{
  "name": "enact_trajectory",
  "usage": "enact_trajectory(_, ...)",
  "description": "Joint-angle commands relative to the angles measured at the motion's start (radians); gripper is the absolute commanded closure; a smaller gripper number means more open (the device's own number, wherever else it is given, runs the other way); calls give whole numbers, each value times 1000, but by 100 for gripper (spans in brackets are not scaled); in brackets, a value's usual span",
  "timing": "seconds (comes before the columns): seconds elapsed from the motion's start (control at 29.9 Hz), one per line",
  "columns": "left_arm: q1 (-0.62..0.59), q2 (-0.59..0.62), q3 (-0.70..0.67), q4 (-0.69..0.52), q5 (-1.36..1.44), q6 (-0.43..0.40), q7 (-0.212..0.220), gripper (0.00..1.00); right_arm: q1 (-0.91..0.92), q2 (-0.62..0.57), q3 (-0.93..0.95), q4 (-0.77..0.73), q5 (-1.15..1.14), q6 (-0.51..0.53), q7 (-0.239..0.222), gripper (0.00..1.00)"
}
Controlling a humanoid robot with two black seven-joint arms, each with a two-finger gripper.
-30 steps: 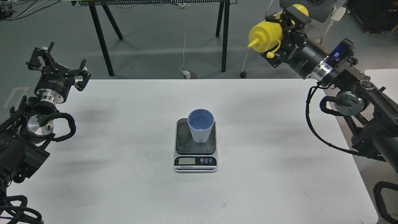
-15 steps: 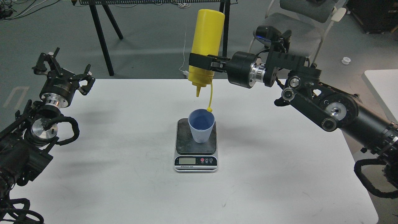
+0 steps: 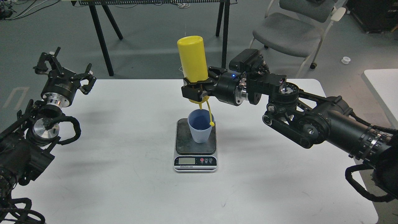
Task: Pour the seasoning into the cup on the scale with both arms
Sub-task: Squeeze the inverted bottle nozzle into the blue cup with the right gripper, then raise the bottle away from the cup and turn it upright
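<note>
The light blue ribbed cup (image 3: 201,127) stands upright on the dark plate of the scale (image 3: 195,149) in the middle of the white table. My right gripper (image 3: 196,91) is shut on the yellow seasoning bottle (image 3: 192,63), which is turned upside down right above the cup. Its nozzle points down at the cup's mouth, and the tethered cap (image 3: 212,123) hangs at the cup's right rim. My left gripper (image 3: 63,73) is open and empty above the table's far left corner, far from the cup.
The white table (image 3: 124,155) carries only the scale and cup. A grey chair (image 3: 289,34) and black trestle legs (image 3: 102,37) stand behind the table. A second white table edge (image 3: 382,84) shows at the right.
My right arm swung in from the far right, turned the bottle nozzle-down over the cup, then lowered it close to the cup's mouth. The left arm barely moved.
</note>
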Motion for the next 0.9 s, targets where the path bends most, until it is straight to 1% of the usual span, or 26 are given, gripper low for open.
enact_trajectory(0.0,0,1,0,0,0,0,-1,1,-15,21,-9,-34,-6,-41,0,59)
enact_trajectory(0.1,0,-1,0,-1,0,0,-2,1,-35,43,-9,-62,-6,-84,0,59)
enact_trajectory(0.17,0,-1,2,-1,0,0,-1,1,-47,57,-9,-65,-6,-95,0,59)
enact_trajectory(0.4,0,1,2,-1,1,0,-1,1,-58,60,-11,-60,-1,-95,0,58)
enact_trajectory(0.57,0,1,2,-1,1,0,-1,1,-56,31,15,-39,45,-92,4,58)
enact_trajectory(0.63,0,3,2,-3,1,0,-1,1,-55,-13,41,-18,161,-71,7,57)
enact_trajectory(0.7,-2,6,2,-3,1,0,-1,1,-47,-72,43,27,351,-5,4,57)
enact_trajectory(0.74,-2,9,2,-3,1,0,-1,1,-47,-113,48,54,469,33,3,57)
enact_trajectory(0.87,-2,9,2,-3,1,0,1,1,-46,-266,60,120,767,107,3,57)
